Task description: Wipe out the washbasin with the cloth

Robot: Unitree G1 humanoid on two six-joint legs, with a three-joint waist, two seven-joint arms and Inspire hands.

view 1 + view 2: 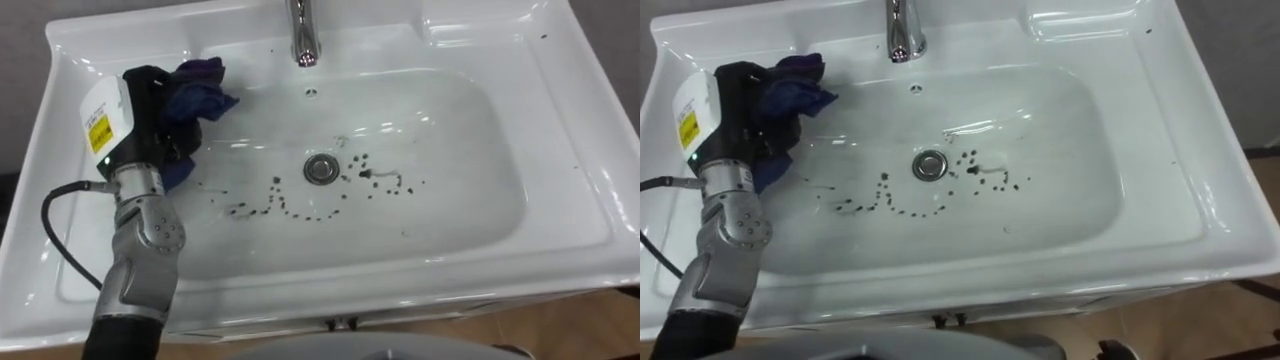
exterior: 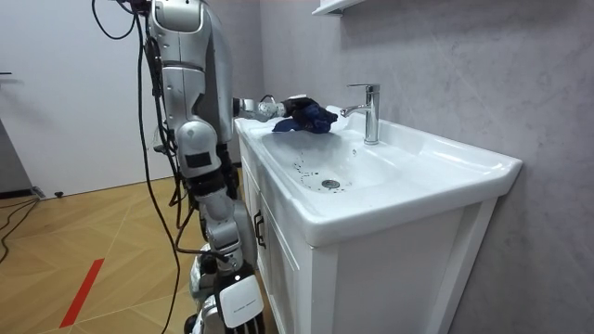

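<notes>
A white basin (image 1: 450, 200) has dark specks (image 1: 300, 208) strewn across its bottom, left and right of the drain (image 1: 320, 168). My left hand (image 1: 150, 110) is at the basin's left slope, shut on a bunched dark blue cloth (image 1: 203, 82). The cloth sticks out above the hand towards the tap and also hangs below it. In the room view I stand at the cabinet's front with the cloth (image 2: 311, 116) raised over the basin's far rim, beside the tap.
A chrome tap (image 1: 303, 35) rises at the basin's back, with a small overflow hole (image 1: 311, 92) under it. A flat white rim (image 1: 590, 150) surrounds the bowl. The grey wall (image 2: 464, 65) stands right behind the sink.
</notes>
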